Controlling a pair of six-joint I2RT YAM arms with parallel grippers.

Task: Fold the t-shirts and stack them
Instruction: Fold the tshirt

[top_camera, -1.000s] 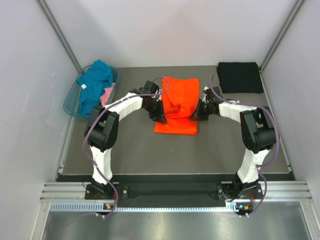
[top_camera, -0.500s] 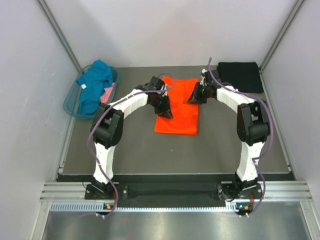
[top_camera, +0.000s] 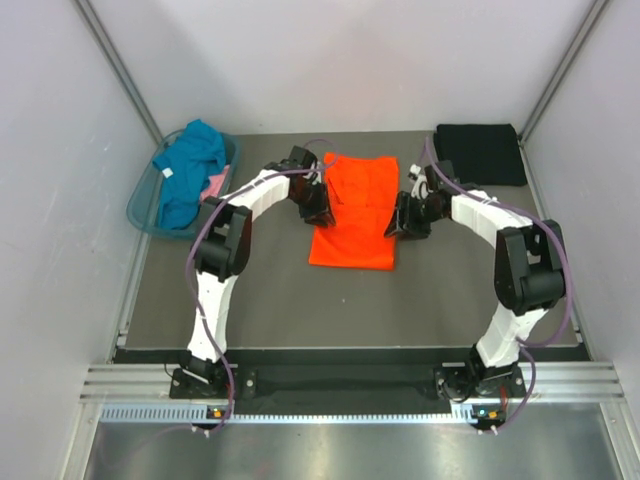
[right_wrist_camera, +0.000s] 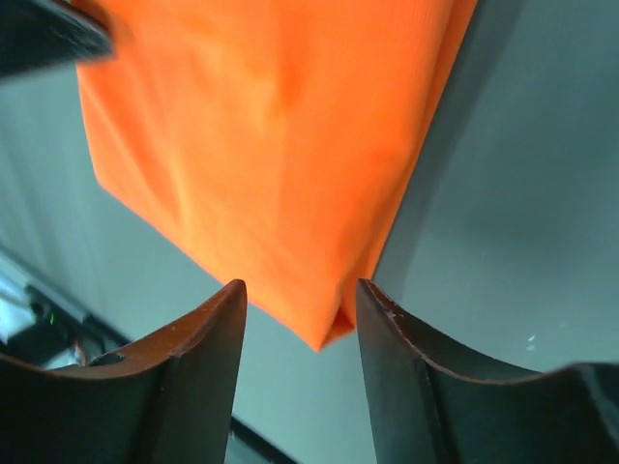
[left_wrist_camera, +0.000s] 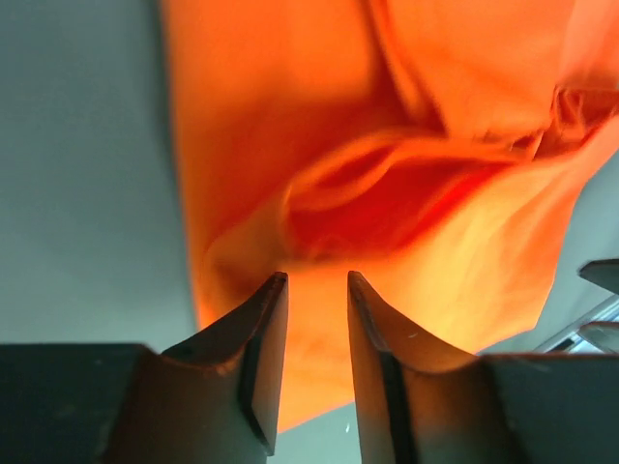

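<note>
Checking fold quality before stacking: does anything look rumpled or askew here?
The orange t-shirt is not flat: by the left claw, its top layer bunches into a puckered ridge. The teal t-shirt hangs over the basket rim. The black t-shirt lies neatly folded.

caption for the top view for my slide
Left arm and right arm flank an orange tee mid-table; black tee far right, teal tee in the basket far left.

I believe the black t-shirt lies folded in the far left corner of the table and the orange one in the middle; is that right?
Not quite: the black t-shirt lies folded in the far right corner, as the top external view shows; the orange one is in the middle.
</note>
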